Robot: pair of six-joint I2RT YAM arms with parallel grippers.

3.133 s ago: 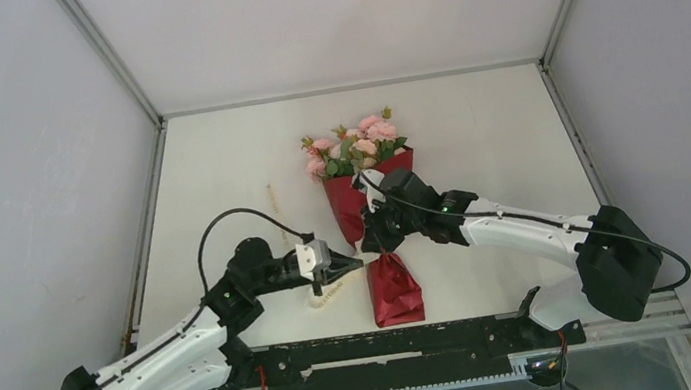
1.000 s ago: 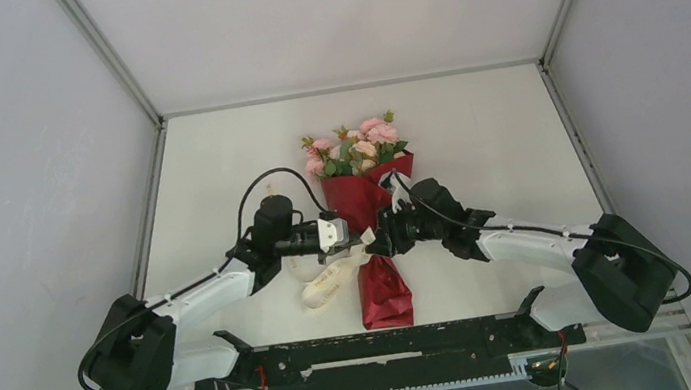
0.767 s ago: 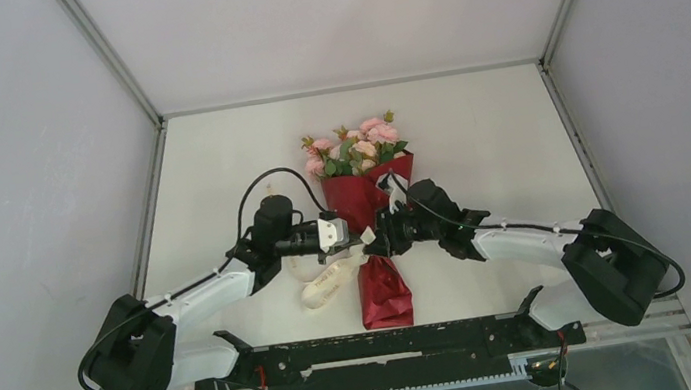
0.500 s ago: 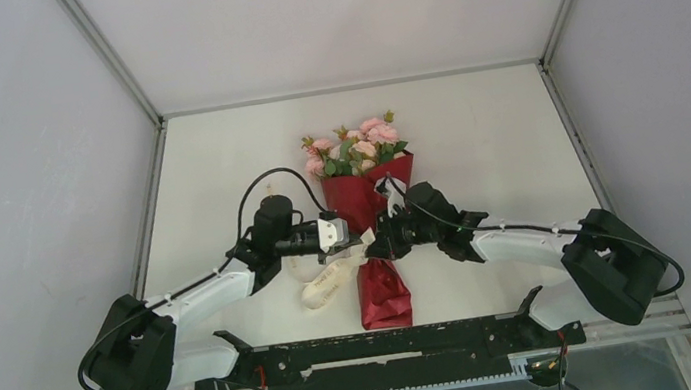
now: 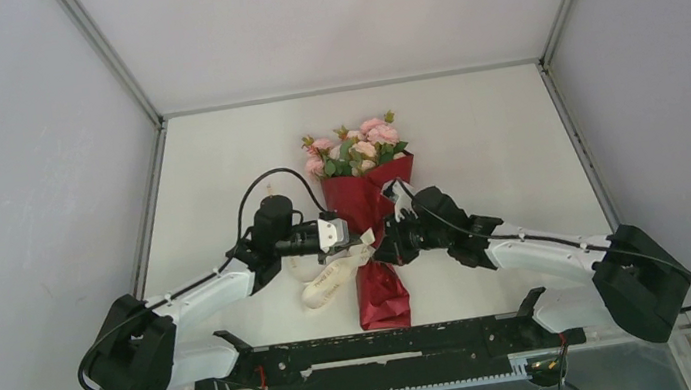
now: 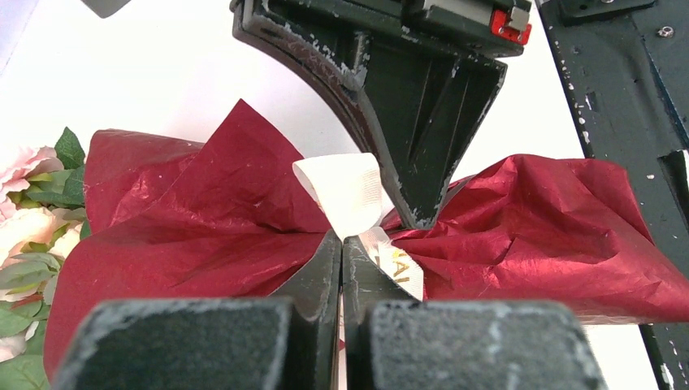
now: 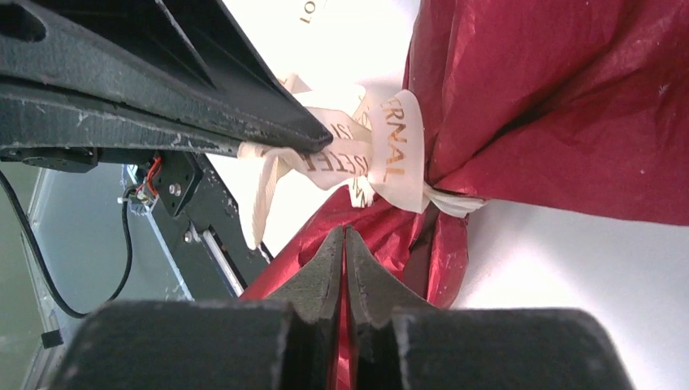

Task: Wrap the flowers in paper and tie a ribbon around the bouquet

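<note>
Bouquet lying mid-table, blooms toward the far edge, ribbon at its cinched waist.
Left gripper pinched on ribbon; right gripper jaws pressed together just beside it, over red paper. Bare table stretches both sides.

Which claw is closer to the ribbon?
Left. The left gripper pinches the ribbon where it circles the paper; the right gripper, shut, sits close beside that ribbon.

A white desk sits inside pale grey walls (plain, evenly lit), metal frame posts at the corners, a black rail along its near edge.
</note>
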